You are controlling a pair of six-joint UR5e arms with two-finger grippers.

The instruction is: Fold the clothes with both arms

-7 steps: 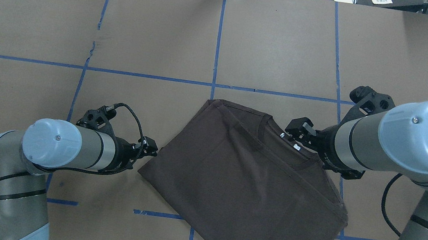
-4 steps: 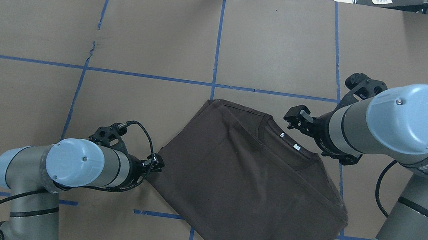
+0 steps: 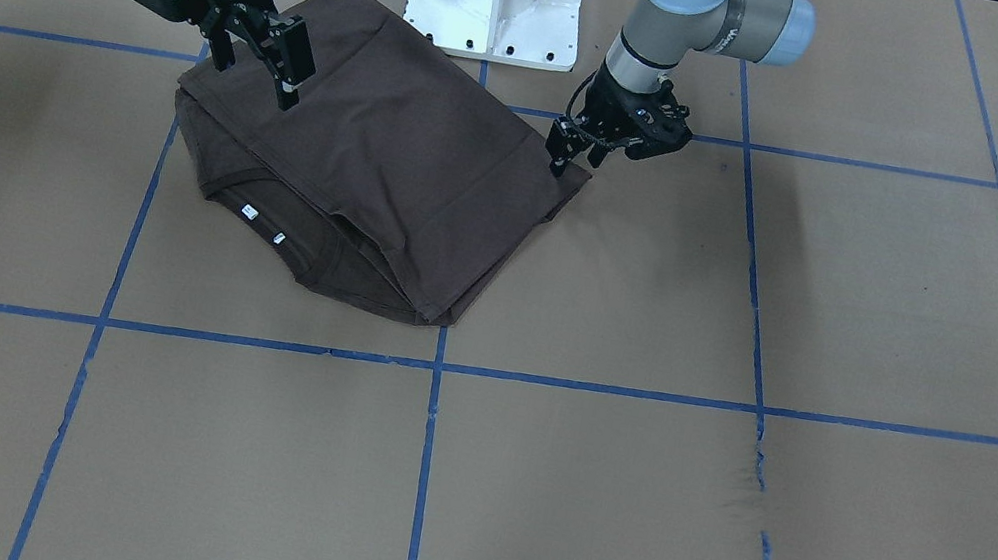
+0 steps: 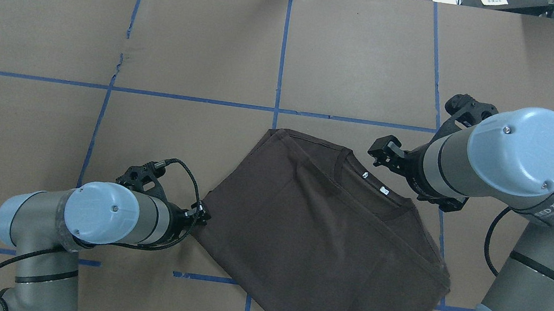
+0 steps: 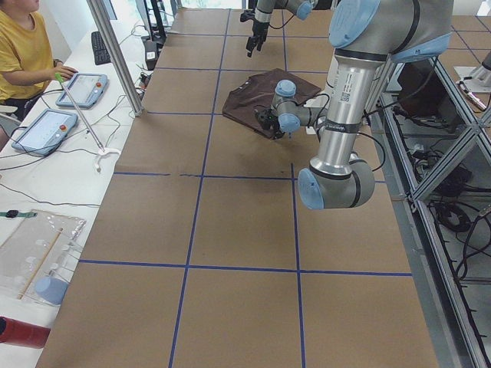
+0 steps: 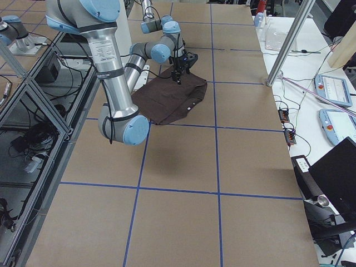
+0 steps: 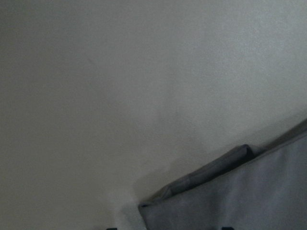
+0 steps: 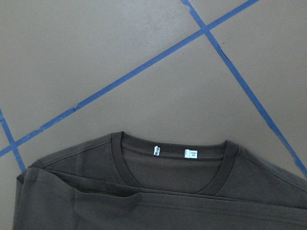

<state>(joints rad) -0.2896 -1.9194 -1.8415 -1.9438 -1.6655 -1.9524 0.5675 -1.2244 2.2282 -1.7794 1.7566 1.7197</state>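
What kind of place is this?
Probably a robot lab: a left arm and right arm work at a table gridded with blue tape, and a person is at control tablets.

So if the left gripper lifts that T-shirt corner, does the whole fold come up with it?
Probably not: the T-shirt lies limp and flat, so it should drape from the left gripper. The corner shows separate stacked layers, which may peel apart unless pinched together.

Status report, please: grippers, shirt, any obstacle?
Black left gripper open at a corner of the dark brown-grey folded T-shirt. Black right gripper open, raised near its collar. No obstacle seen.
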